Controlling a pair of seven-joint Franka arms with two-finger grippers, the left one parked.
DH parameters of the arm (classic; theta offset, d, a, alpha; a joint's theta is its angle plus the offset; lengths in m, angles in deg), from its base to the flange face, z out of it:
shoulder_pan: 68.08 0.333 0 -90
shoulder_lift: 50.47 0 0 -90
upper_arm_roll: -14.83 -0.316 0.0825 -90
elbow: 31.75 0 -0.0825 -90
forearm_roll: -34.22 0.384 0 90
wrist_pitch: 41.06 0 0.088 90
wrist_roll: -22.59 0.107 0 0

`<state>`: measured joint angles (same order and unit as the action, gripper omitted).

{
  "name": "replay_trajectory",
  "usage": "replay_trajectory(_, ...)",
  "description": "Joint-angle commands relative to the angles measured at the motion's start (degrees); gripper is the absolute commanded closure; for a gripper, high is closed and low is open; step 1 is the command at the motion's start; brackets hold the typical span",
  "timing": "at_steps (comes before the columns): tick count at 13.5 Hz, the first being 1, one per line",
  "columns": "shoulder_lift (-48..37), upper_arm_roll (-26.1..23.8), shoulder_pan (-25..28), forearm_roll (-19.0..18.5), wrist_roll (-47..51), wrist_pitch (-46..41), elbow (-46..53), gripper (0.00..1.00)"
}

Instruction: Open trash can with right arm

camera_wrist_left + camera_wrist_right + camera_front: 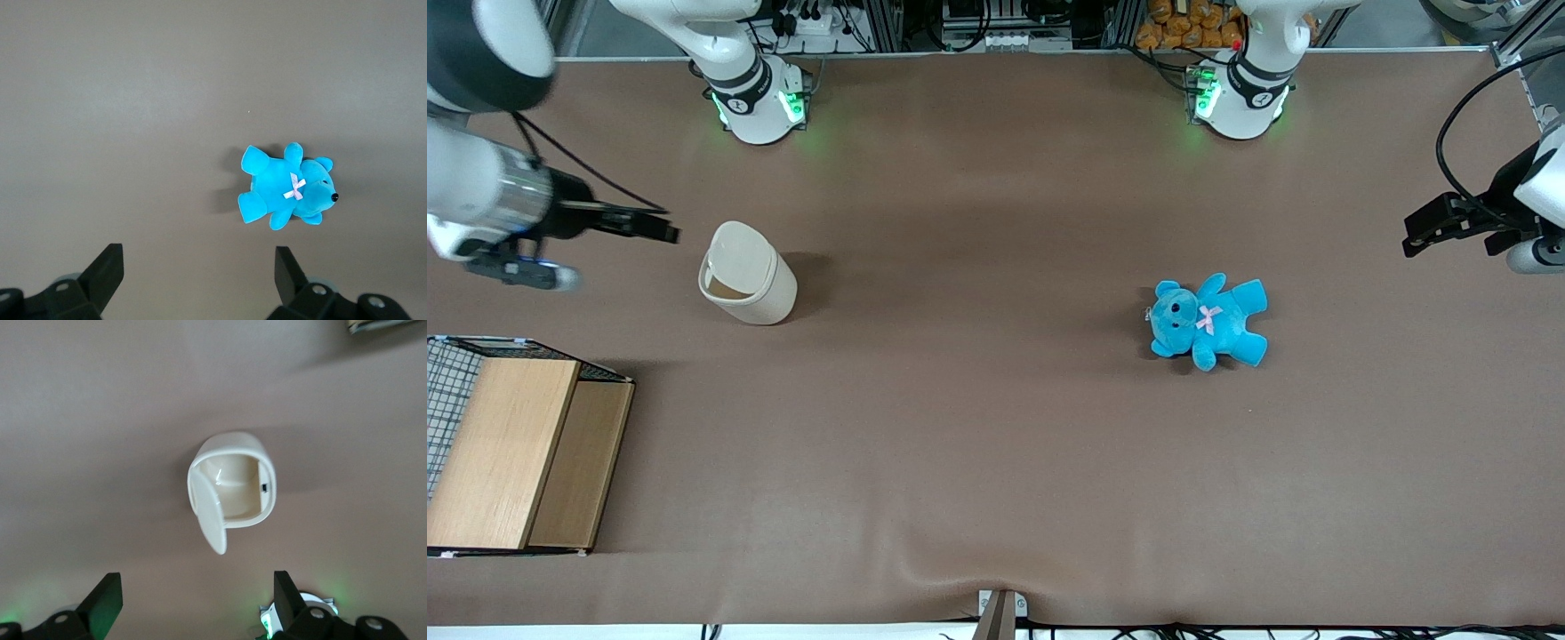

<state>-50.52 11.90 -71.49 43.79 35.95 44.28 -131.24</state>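
Gripper (660,228) w/ fingers spread wide in wrist view, holding nothing. Hangs above table (996,427), near trash can (747,276), apart from it, on side toward working arm's end. Can upright; lid (208,512) already swung up, edge-on, interior showing. Judgement: opening looks done or nearly; any last push goes from claw toward can. Teddy bear (1209,322) well apart, toward parked arm's end; wooden box (516,444) nearer front cam.

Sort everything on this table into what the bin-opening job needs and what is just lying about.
Part of the job:
- trash can, upright, its lid already swung up so the inside shows
- gripper, open, in the air beside the can, not touching it

Just lying about:
- blue teddy bear, toward the parked arm's end of the table
- wooden box, nearer the front camera than the can
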Motion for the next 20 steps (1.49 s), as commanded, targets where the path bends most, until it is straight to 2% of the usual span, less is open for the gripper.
replay_trajectory(1, 1.37, -0.58, -2.20, -1.48, -1.66, -2.19, 4.29, 0.00)
replay_trajectory(4, 0.84, -0.58, -2.30, -1.74, -1.93, -4.65, 8.77, 0.00)
replay_trajectory(9, -4.60, -0.76, -2.04, -2.45, -6.94, -1.41, 8.70, 0.00)
replay_trajectory(20, -2.50, -0.58, -2.47, -4.38, -7.11, 2.11, 14.06, 0.00)
